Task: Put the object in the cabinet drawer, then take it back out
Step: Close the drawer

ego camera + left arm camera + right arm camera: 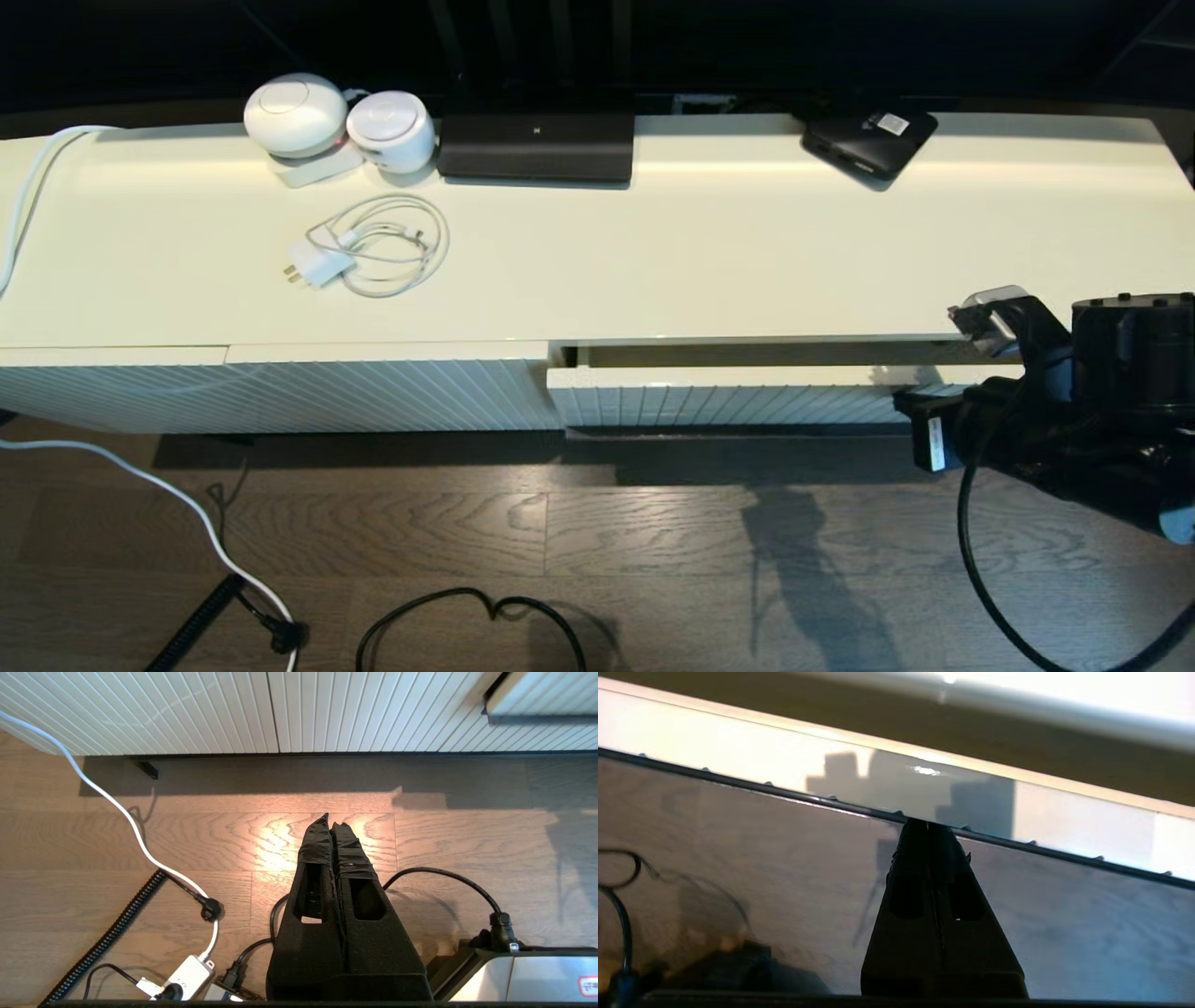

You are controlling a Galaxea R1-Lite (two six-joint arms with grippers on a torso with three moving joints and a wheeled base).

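Observation:
No umbrella shows in any view. The cream drawer [728,401] with its ribbed front stands slightly ajar at the right of the cabinet, a dark gap above it. The left wrist view also catches the drawer [546,695] and its handle bar [542,718]. My right gripper [927,826] is shut, its tips against the dark handle bar [784,794] near the drawer's right end. In the head view only the right arm [1074,439] shows. My left gripper [331,820] hangs shut and empty over the wooden floor, away from the cabinet.
On the cabinet top [700,252] lie two white round devices [294,114], a white charger with coiled cable [373,245], a black box [535,147] and a flat black box with a white label [868,140]. Cables [467,607] trail over the floor.

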